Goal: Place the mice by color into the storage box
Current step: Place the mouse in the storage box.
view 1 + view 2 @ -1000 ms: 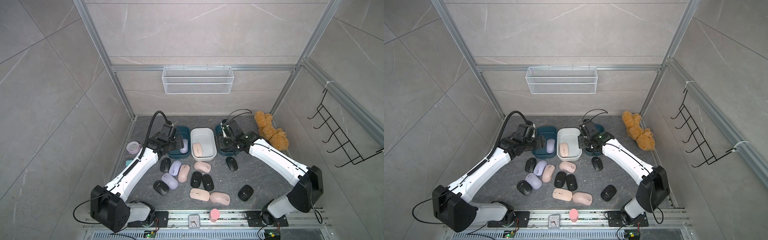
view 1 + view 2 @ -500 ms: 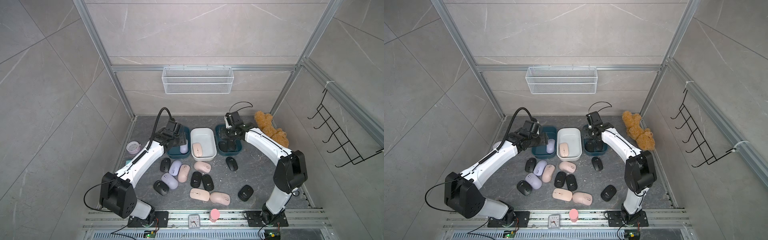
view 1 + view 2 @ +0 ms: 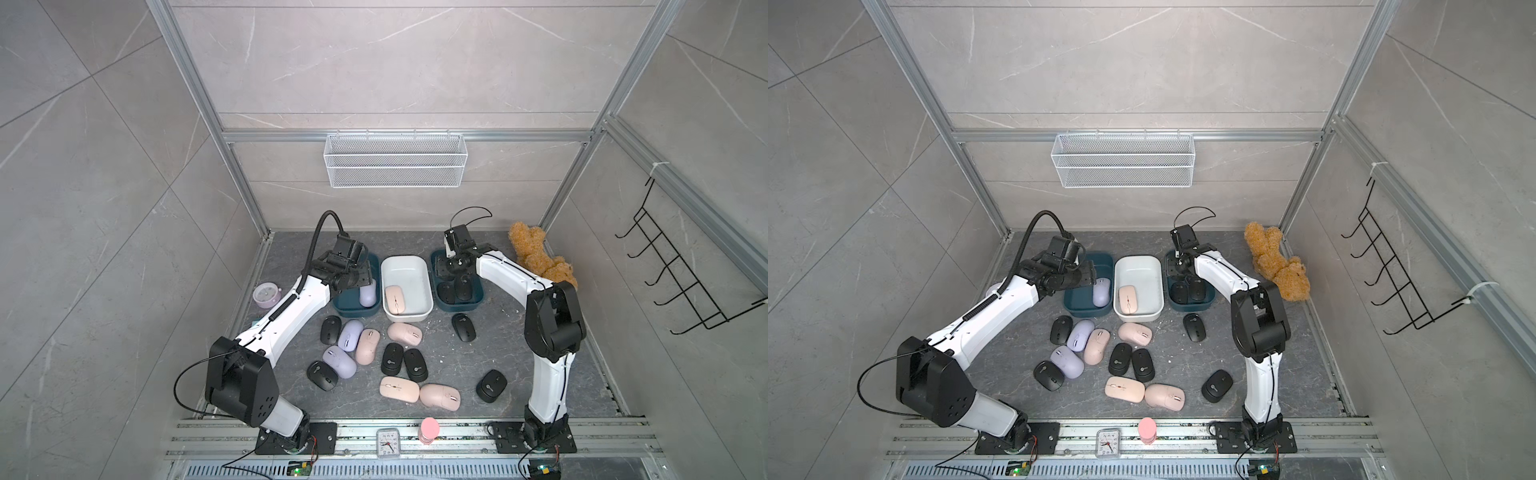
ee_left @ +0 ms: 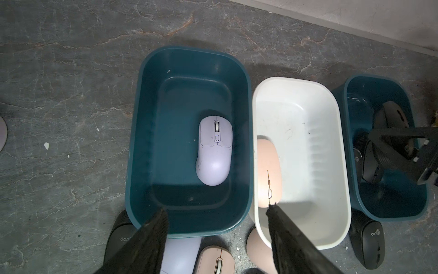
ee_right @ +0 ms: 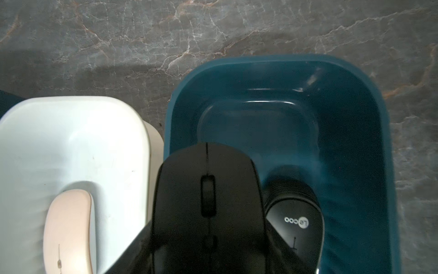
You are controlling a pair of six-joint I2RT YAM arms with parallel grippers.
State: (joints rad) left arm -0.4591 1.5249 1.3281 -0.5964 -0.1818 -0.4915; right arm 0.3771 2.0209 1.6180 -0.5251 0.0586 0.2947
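Observation:
Three bins stand in a row: a left teal bin [image 3: 353,309], a white bin [image 3: 405,318] and a right teal bin [image 3: 457,307]. My left gripper [image 4: 216,210] hangs open and empty over the left teal bin [image 4: 142,118], where one lavender mouse [image 4: 214,151] lies. A pink mouse [image 4: 270,175] lies in the white bin. Over the right teal bin [image 5: 388,166] my right gripper [image 5: 208,249] is shut on a black mouse [image 5: 208,201]. Another black mouse [image 5: 298,220] lies below in that bin. Several loose black, pink and lavender mice [image 3: 399,359] lie on the floor in front.
A brown teddy bear [image 3: 536,257] sits right of the bins, and a lavender alarm clock [image 3: 266,294] stands at the left wall. A white clock [image 3: 387,442] and a pink object [image 3: 429,430] rest on the front rail. A wire basket [image 3: 395,166] hangs on the back wall.
My right gripper has lowered the black mouse over the right teal bin. My left gripper has shifted a little farther back over the left bin, still open.

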